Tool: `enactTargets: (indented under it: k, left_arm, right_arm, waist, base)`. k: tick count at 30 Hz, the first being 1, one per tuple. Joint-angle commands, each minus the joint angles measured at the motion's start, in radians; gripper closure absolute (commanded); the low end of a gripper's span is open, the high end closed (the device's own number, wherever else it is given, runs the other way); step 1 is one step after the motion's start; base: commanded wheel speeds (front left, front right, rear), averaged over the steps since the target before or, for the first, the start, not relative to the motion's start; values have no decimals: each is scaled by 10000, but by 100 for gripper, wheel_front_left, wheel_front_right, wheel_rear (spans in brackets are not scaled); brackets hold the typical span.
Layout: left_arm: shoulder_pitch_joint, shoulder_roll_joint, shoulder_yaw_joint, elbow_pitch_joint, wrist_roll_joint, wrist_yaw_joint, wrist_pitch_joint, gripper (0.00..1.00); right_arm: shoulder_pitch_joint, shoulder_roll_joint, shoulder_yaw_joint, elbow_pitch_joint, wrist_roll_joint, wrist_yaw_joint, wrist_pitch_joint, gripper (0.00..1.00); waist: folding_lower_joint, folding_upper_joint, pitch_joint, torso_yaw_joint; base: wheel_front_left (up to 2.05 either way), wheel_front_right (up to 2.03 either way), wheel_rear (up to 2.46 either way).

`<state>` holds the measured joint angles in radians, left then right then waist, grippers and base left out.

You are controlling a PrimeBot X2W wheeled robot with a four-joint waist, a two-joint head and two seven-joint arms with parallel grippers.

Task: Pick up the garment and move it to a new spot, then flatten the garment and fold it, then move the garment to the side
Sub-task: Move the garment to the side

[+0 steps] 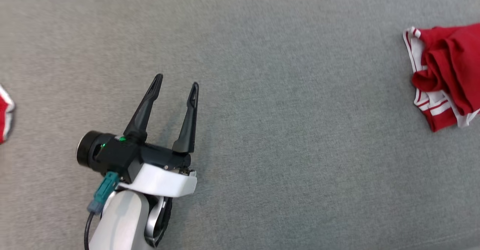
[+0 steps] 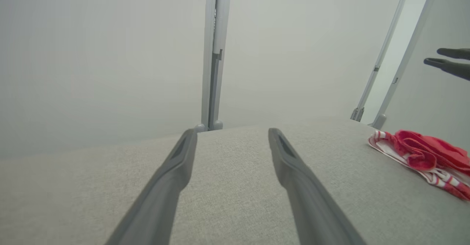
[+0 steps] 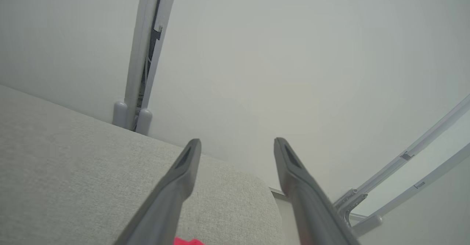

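The garment (image 1: 448, 74) is a crumpled red cloth with white striped trim, lying at the right edge of the grey fabric surface (image 1: 281, 130). My left gripper (image 1: 177, 82) hovers open over the surface at the lower left, far from the garment and holding nothing. The left wrist view has its fingers (image 2: 231, 133) spread, the garment (image 2: 422, 155) off to the right, and my right gripper (image 2: 433, 57) in the air above it. In the right wrist view my right gripper (image 3: 237, 142) is open and empty, with a sliver of red garment (image 3: 187, 241) below its fingers.
Another red and white cloth (image 1: 4, 117) peeks in at the left edge of the head view. Pale wall panels with a vertical frame post (image 2: 213, 54) stand behind the surface's far edge. The surface's rounded corner (image 3: 257, 186) ends near the right gripper.
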<state>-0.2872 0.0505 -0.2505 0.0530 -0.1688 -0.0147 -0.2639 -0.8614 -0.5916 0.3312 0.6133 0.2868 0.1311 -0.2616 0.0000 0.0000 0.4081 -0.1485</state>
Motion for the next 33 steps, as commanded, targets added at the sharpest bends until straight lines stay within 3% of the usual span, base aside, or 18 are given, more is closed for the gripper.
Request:
enactTargets:
  k: [1, 7, 14, 25, 33]
  left_arm:
    - [213, 16, 56, -66, -138, 122, 5, 0]
    - [956, 20, 605, -342, -639, 587, 5, 0]
    - [1797, 20, 1220, -481, -996, 677, 3, 0]
    - [2704, 20, 1465, -395, -1176, 797, 5, 0]
    - [3037, 25, 1378, -195, -1146, 891, 3, 0]
  right_arm:
    - [379, 126, -101, -397, -104, -6, -50, 0]
    - [2265, 1086, -911, -2506, -486, -5, -28, 0]
    - [4465, 2522, -1721, -4000, -883, -5, -27, 0]
    - [6467, 4212, -2224, -4828, -1214, -5, -27, 0]
    - [7272, 4609, -1955, -4992, -1530, -5, -28, 0]
  waist:
    - [0, 0, -892, 620]
    - [0, 0, -1842, 1163]
    - [0, 0, -2604, 1546]
    - [0, 0, -3205, 1902]
    - [0, 0, -3356, 2069]
  base:
    - [0, 0, 0]
    - [0, 0, 0]
    - [0, 0, 0]
    - [0, 0, 0]
    - [0, 0, 0]
